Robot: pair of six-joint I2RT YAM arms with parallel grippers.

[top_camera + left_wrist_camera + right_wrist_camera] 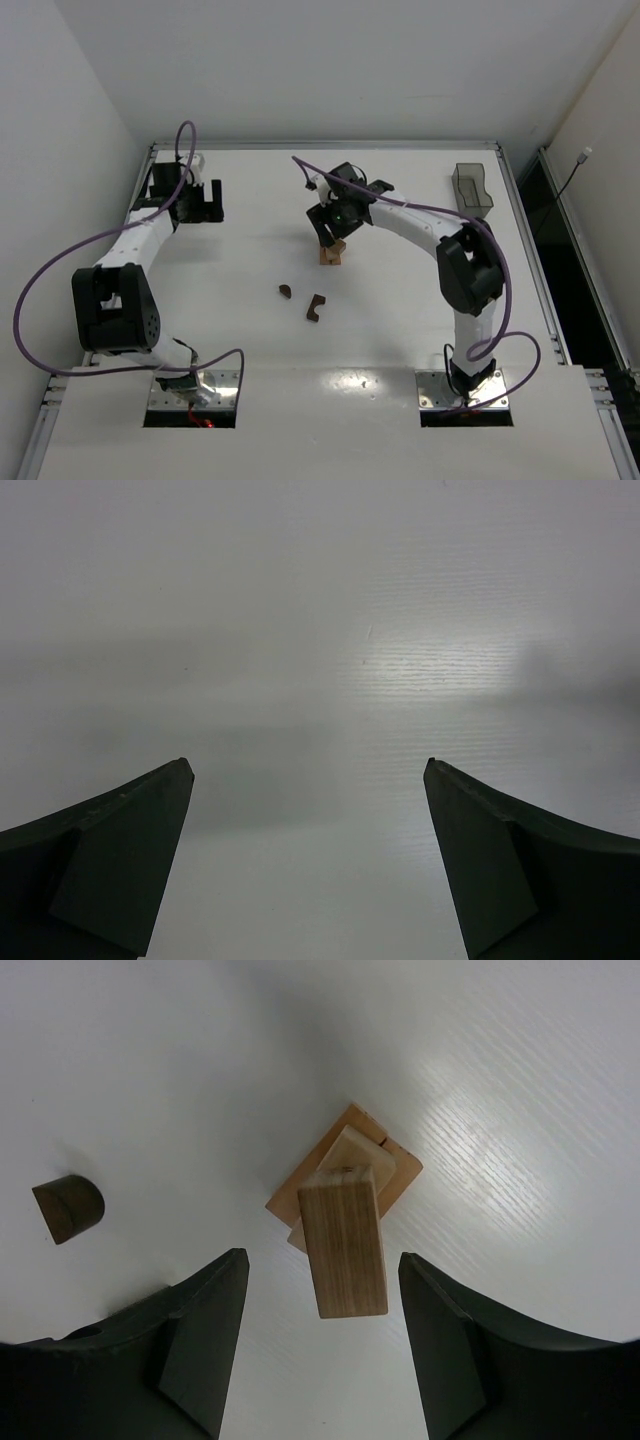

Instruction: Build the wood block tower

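Under me, a flat white matte tabletop, soft glare pooling lower centre. Plain white walls fill the top and both sides. A thin silver metal rail edges the table, with a dark strip at far right.

This looks like a robotics lab test cell. A white table edged with aluminium rails is boxed in by plain white panels across the top and sides. The left arm and right arm, trailing purple cables, are bolted along the bottom edge.
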